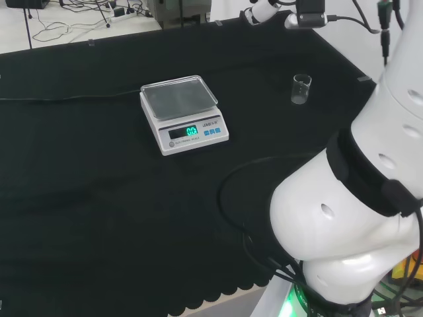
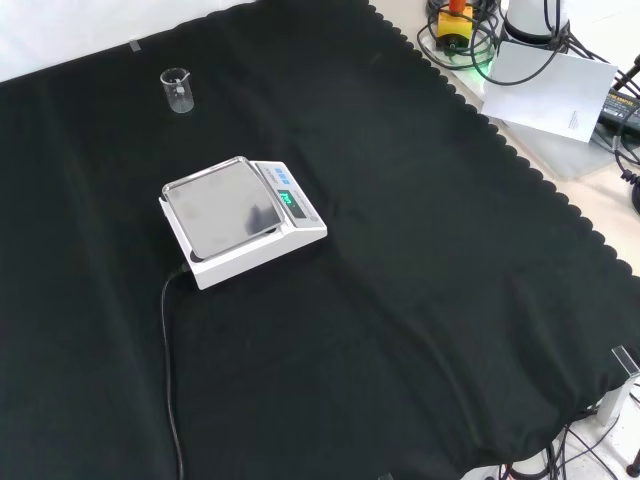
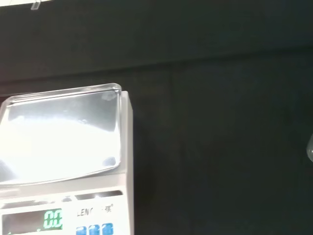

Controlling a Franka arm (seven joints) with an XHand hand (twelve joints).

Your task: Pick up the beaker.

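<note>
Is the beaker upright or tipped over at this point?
Upright. The beaker stands on its base on the black cloth, mouth up, in both head and front views, apart from the scale.

The beaker (image 1: 301, 88) stands alone on bare black cloth (image 1: 79, 198), open on every side. The scale (image 1: 184, 113) sits well apart to its left in the head view. A thin cable (image 2: 168, 370) trails from the scale toward the front view's lower edge.
</note>
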